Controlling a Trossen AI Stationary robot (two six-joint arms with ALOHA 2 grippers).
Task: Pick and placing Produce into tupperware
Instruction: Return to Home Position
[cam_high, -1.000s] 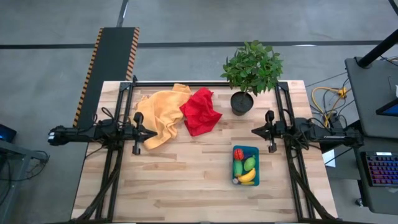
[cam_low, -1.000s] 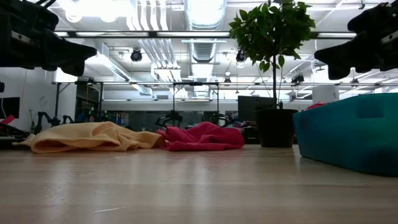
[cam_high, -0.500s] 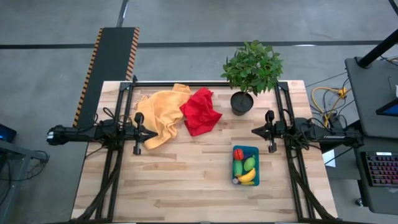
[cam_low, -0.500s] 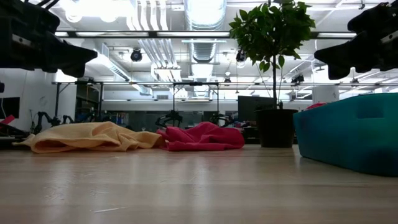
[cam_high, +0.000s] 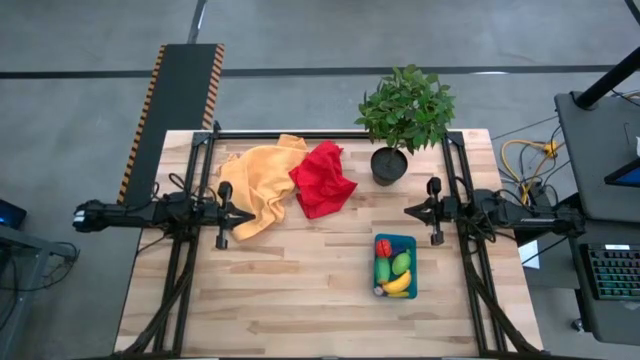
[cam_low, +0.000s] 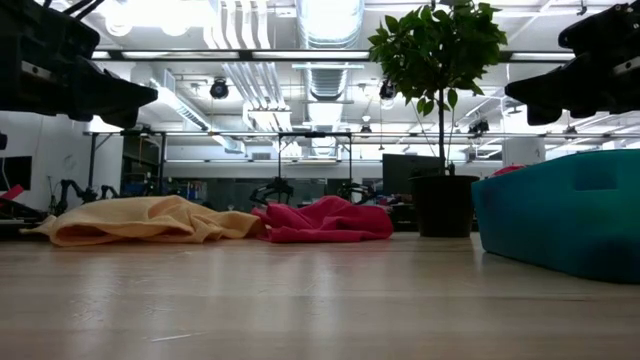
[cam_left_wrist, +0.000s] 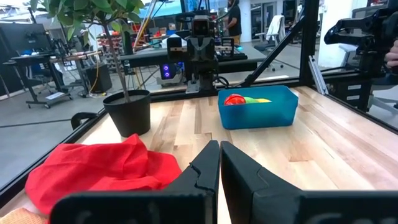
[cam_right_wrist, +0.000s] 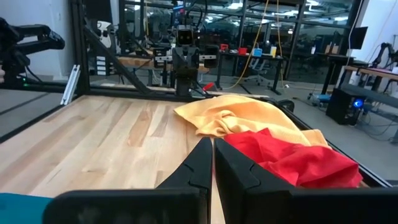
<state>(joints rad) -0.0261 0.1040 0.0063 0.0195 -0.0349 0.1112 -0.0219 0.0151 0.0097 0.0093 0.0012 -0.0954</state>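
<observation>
The teal tupperware (cam_high: 413, 250) sits flat on the table's right half, nearer the near edge. Inside lie a red tomato (cam_high: 383, 247), a green piece (cam_high: 400, 263) and a yellow banana (cam_high: 398, 284). The left wrist view shows the tupperware (cam_left_wrist: 258, 115) far ahead, with red and green produce over its rim. My left gripper (cam_high: 250, 213) hovers shut at the table's left side beside the orange-yellow cloth. My right gripper (cam_high: 407, 210) hovers shut at the right side, just beyond the tupperware's far end. Both point level toward the table's middle.
An orange-yellow cloth (cam_high: 258, 185) and a red cloth (cam_high: 322, 180) lie crumpled at the far left and middle. A leafy plant in a black pot (cam_high: 389, 165) stands at the far edge, right of the cloths. Bare wood fills the table's middle and near part.
</observation>
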